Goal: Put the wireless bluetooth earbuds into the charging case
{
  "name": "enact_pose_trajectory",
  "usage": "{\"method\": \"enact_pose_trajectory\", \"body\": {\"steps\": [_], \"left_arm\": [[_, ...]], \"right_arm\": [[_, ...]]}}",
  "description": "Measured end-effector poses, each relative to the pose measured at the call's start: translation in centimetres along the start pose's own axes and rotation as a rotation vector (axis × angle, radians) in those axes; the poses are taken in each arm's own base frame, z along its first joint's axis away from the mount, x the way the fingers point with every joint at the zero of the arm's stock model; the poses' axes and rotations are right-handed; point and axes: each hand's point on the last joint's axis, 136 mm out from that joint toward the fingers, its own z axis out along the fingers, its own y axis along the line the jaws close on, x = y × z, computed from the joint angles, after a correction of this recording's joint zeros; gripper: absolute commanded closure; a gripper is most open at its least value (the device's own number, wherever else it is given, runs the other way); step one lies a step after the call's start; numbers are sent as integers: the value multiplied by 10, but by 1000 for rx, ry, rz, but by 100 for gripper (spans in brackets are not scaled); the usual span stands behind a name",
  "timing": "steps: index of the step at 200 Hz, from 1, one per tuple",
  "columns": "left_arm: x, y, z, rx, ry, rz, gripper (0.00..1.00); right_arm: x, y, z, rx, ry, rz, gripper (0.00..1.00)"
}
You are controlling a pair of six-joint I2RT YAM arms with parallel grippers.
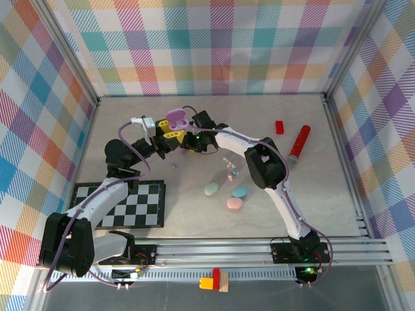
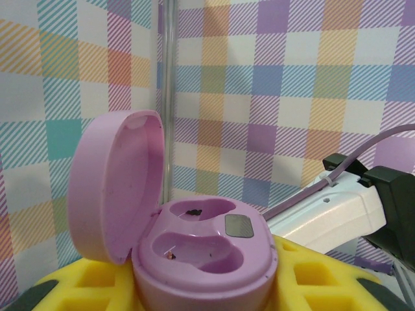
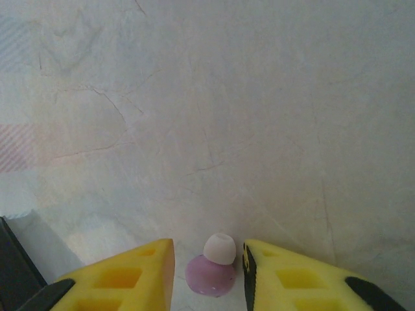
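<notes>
Plainly, found the left gripper [image 1: 170,133] clenched on the purple charging case [image 1: 175,118], up in the upper middle of the top view, close beside the tip of the right arm. Saw that case low in the centre of the left wrist frame, seated between the yellow fingers [image 2: 318,280], with the lid [image 2: 113,188] swung open and standing up at the left. Counted two hollow wells in its top, bare but for a few dark specks, and a small grey patch [image 2: 239,226] behind them on the right.

Found the right gripper [image 3: 209,256] at the bottom centre of the right wrist frame, closing, with yellow fingers [image 3: 130,275] set either side of a purple earbud [image 3: 209,280] with a white tip. Noted a thin gap to the left of the bud and next to none on its right; could not tell contact on that side. Saw pale, cracked tabletop [image 3: 207,97] across the frame above.

Lower in the middle of the top view, picked out three oval cases lying on the table: mint [image 1: 212,189], blue [image 1: 240,192] just to its right, pink [image 1: 234,205] below the blue. Spotted a few tiny pastel buds [image 1: 229,168] scattered just above those. Noted a checkered mat [image 1: 120,204] at lower left, plus a red block [image 1: 279,127] and a red cylinder [image 1: 299,142] at upper right, well apart from the cases.
</notes>
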Motion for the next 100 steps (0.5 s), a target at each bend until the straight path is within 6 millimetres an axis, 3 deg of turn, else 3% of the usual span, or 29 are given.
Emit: {"method": "enact_pose_trajectory", "body": {"steps": [65,100], "left_arm": [[-1,0,0,0,-1,-1,65],[-2,-1,0,1,-3,2,65]], "right_arm": [[6,-3,1,16,32,-14,88],[6,-3,0,19,34,-20,89]]}}
